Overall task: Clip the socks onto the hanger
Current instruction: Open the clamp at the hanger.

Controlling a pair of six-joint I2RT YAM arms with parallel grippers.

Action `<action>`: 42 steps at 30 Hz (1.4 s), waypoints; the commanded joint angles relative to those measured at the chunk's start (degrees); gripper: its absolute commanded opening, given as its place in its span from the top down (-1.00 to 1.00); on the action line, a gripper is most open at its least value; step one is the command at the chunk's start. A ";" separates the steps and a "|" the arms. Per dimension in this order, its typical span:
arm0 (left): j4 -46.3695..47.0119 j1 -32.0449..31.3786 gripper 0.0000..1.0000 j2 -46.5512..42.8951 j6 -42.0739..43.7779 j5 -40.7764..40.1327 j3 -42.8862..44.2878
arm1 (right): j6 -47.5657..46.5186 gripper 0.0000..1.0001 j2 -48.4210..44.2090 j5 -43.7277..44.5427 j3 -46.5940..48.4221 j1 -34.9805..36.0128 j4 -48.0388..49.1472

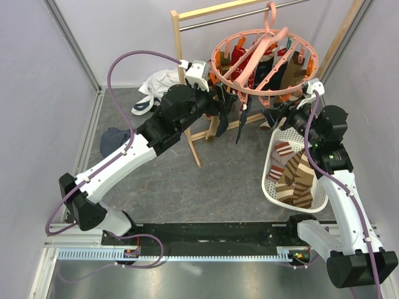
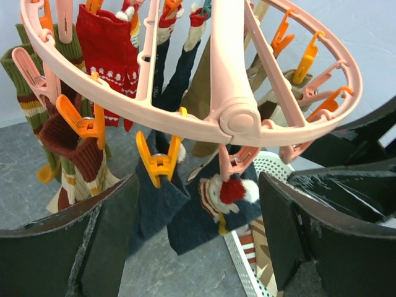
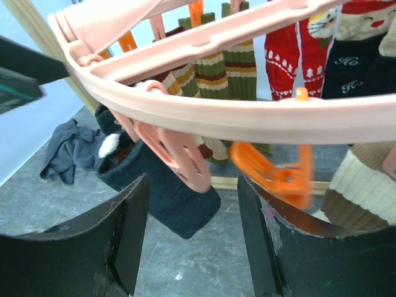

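Both arms reach up beneath the round pink hanger (image 1: 274, 93), which hangs by its hook from the metal bar of a wooden rail (image 1: 179, 62) at the back of the table. Socks (image 1: 275, 71) dangle from its pink and orange clips (image 2: 158, 162), while others lie heaped in a white basket (image 1: 269, 182) beside the right arm. The left gripper (image 1: 229, 111), just under the ring, gapes wide and holds nothing; the right gripper (image 1: 278, 116), on the opposite side, is likewise parted and empty
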 commanded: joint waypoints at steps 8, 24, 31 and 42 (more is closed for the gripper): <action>-1.37 -0.17 -0.67 -4.13 -1.89 5.87 -0.89 | 0.93 -0.14 1.99 -7.11 -3.26 -1.04 13.11; -0.59 -3.25 -0.66 -4.84 -4.71 7.46 0.95 | 3.22 0.59 2.26 -12.39 -5.63 -1.04 17.51; -0.58 -6.06 -0.65 -3.26 -4.71 6.67 3.86 | 4.10 0.83 0.50 -13.36 -6.77 -0.78 18.31; -0.58 -9.66 -0.45 2.63 1.52 0.27 9.92 | 2.87 0.95 -0.91 -12.75 -5.81 1.51 15.06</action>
